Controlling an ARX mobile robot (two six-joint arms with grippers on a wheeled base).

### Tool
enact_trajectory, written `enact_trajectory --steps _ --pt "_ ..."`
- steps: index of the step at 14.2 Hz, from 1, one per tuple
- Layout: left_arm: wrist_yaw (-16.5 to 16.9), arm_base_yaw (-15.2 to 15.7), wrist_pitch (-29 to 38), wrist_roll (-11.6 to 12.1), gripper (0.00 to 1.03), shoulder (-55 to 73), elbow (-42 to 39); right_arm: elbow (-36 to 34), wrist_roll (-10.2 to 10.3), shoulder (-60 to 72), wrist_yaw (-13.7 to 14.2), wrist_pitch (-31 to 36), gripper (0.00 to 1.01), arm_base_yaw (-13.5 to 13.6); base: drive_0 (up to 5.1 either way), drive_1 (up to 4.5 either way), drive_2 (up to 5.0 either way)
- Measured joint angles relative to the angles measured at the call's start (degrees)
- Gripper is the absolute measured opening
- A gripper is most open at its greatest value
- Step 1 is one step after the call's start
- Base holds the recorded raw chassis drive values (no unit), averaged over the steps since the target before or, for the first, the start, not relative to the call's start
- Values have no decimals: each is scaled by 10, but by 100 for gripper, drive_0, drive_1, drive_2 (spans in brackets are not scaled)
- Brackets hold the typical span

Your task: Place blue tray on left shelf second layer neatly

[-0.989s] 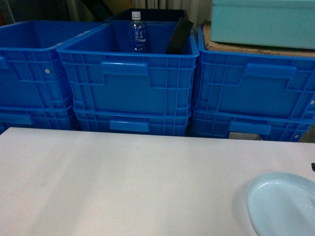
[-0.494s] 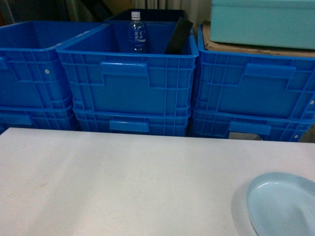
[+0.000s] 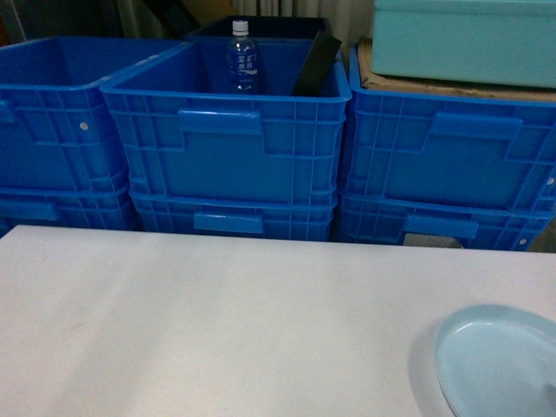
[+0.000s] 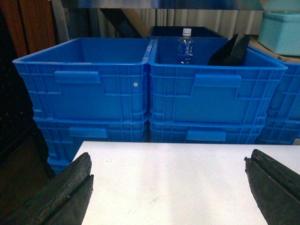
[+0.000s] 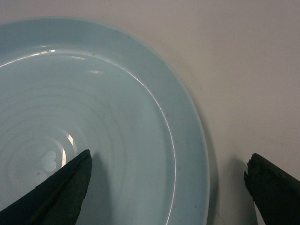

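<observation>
From the head we look forward and slightly down across the white flat table (image 3: 217, 321) to stacked deep-blue ribbed plastic crates (image 3: 228, 148). Our left wrist view faces those same crates (image 4: 213, 96) from low over the table edge, while the right wrist looks straight down, very near, onto the pale-blue round plastic tray (image 5: 108, 131).

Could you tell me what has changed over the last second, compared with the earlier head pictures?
Very little: a dark speck at the right edge above the blue tray is gone, and one now shows at the tray's lower right. The tray, crates and bottle stayed put.
</observation>
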Motion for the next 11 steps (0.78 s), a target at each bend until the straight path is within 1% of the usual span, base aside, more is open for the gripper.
enact_trajectory --steps 2,3,5,7,8,9,11 --pt "0 0 0 0 98 0 0 -3 1 9 0 16 98 -3 0 0 0" --pt "0 0 0 0 98 0 0 -5 3 9 0 21 92 -3 0 0 0" --pt "0 0 0 0 98 0 0 -12 7 9 -1 28 70 -2 0 0 0" --pt "0 0 0 0 98 0 0 -14 10 3 0 21 50 9 0 0 0" --pt "0 0 0 0 98 0 0 -15 12 1 11 20 40 12 0 0 0" --pt "0 0 0 0 98 0 0 -15 14 0 15 21 29 12 0 0 0" --pt "0 0 0 0 98 0 0 -20 16 -1 15 33 9 13 0 0 0"
